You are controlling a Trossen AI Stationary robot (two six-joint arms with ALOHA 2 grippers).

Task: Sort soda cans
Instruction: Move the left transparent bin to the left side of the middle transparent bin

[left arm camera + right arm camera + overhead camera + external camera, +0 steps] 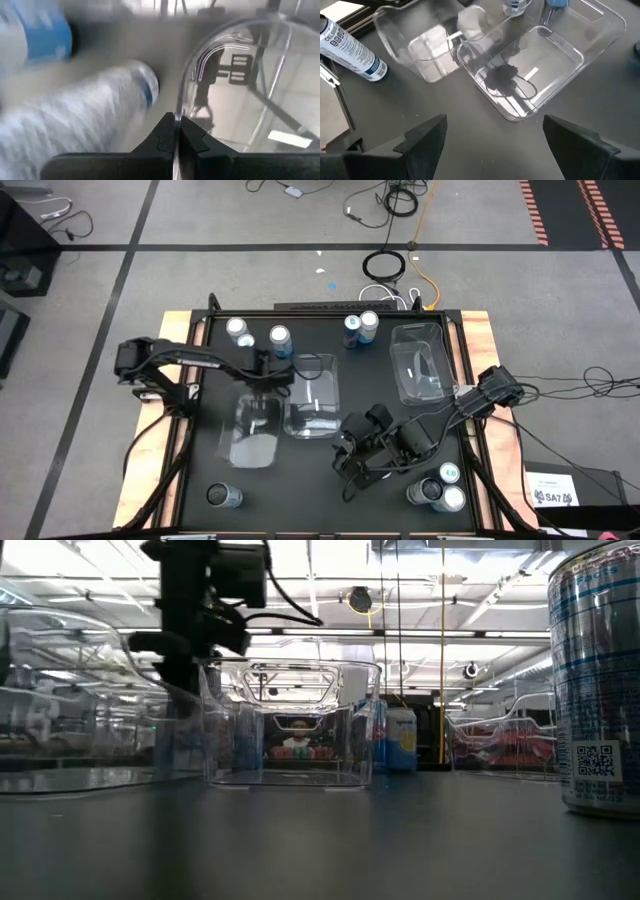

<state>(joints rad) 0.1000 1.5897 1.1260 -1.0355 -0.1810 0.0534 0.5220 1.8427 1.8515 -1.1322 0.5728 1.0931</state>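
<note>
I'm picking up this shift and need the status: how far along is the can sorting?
Hardly started. Done: nothing; the three clear bins look empty. In hand: the left gripper is shut on the rim of a bin, apparently positioning it, while the right gripper hovers open above the table. Left: all the soda cans stand in clusters near the table's corners.

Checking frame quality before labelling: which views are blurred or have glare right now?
Left wrist view: heavy smear across the soda can, while the left gripper, shut on the clear bin's rim, stays sharp. Low view: backlit by ceiling lights, near can looms large at the frame's edge. Right wrist view: one bin slightly smeared. High view: bins show glare streaks.
</note>
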